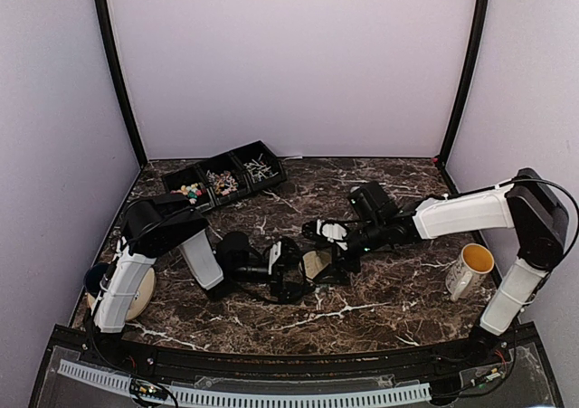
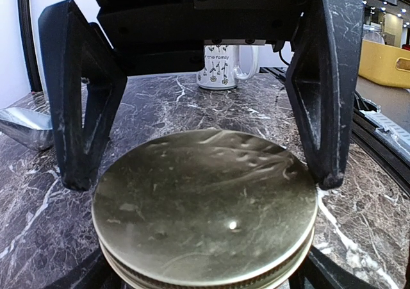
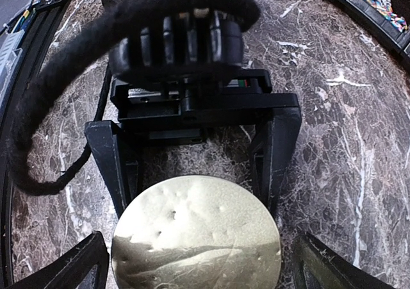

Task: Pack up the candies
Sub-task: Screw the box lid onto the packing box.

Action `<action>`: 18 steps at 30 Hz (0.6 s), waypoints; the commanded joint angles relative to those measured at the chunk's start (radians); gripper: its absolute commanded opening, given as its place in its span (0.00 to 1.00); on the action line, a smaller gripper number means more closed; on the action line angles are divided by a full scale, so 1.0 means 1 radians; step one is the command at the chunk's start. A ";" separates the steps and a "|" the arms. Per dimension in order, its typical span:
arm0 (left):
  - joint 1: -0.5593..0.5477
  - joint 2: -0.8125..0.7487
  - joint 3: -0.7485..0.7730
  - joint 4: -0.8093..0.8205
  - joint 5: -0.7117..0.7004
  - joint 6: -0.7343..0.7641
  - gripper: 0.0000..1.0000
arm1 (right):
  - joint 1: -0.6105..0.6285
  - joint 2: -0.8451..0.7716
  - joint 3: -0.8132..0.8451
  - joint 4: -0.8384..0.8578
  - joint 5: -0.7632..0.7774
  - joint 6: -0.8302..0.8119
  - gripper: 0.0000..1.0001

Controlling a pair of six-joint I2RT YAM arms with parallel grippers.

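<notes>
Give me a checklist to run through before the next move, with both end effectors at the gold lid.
1. Lid off: not ok. The gold lid lies flat between the end effectors, and what is beneath it is hidden.
2. Right end effector open: ok. Its jaws stand wide, either side of the lid.
3. Left end effector gripping: cannot tell. Its fingers sit close beside the lid.
4. Candies available: ok. They are in the black tray at the back left.
5. Mug out of the way: ok. It stands apart at the right.

Gold lid [image 2: 205,212]: one. Mug [image 1: 469,270]: one. Black tray [image 1: 277,160]: one, three compartments. Candies [image 1: 190,191]: too small to count.
</notes>
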 commanded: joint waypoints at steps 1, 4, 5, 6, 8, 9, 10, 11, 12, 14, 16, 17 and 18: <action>0.007 0.068 -0.023 -0.122 0.032 0.049 0.89 | -0.010 0.009 0.026 0.001 -0.041 0.012 0.99; 0.007 0.068 -0.023 -0.122 0.033 0.049 0.89 | -0.010 0.011 0.026 0.007 -0.037 0.020 0.96; 0.007 0.068 -0.024 -0.122 0.033 0.049 0.89 | -0.011 0.011 0.027 0.009 -0.037 0.023 0.96; 0.007 0.068 -0.024 -0.122 0.032 0.049 0.89 | -0.011 0.011 0.026 0.011 -0.037 0.026 0.94; 0.007 0.068 -0.024 -0.122 0.031 0.049 0.89 | -0.012 0.015 0.028 0.009 -0.039 0.029 0.91; 0.007 0.068 -0.023 -0.123 0.031 0.049 0.89 | -0.012 0.018 0.031 0.006 -0.039 0.030 0.90; 0.007 0.068 -0.023 -0.123 0.029 0.049 0.89 | -0.011 0.019 0.031 0.003 -0.040 0.031 0.89; 0.007 0.068 -0.023 -0.123 0.029 0.048 0.89 | -0.011 0.017 0.029 0.006 -0.039 0.033 0.89; 0.007 0.068 -0.022 -0.123 0.027 0.048 0.89 | -0.012 0.016 0.025 0.011 -0.040 0.034 0.89; 0.007 0.067 -0.022 -0.125 0.027 0.048 0.89 | -0.012 0.013 0.021 0.016 -0.039 0.039 0.89; 0.007 0.068 -0.021 -0.126 0.025 0.048 0.89 | -0.012 0.011 0.017 0.021 -0.036 0.045 0.88; 0.007 0.068 -0.021 -0.125 0.023 0.047 0.89 | -0.012 0.011 0.017 0.020 -0.031 0.047 0.87; 0.008 0.068 -0.020 -0.128 0.020 0.046 0.89 | -0.012 0.011 0.016 0.020 -0.030 0.049 0.86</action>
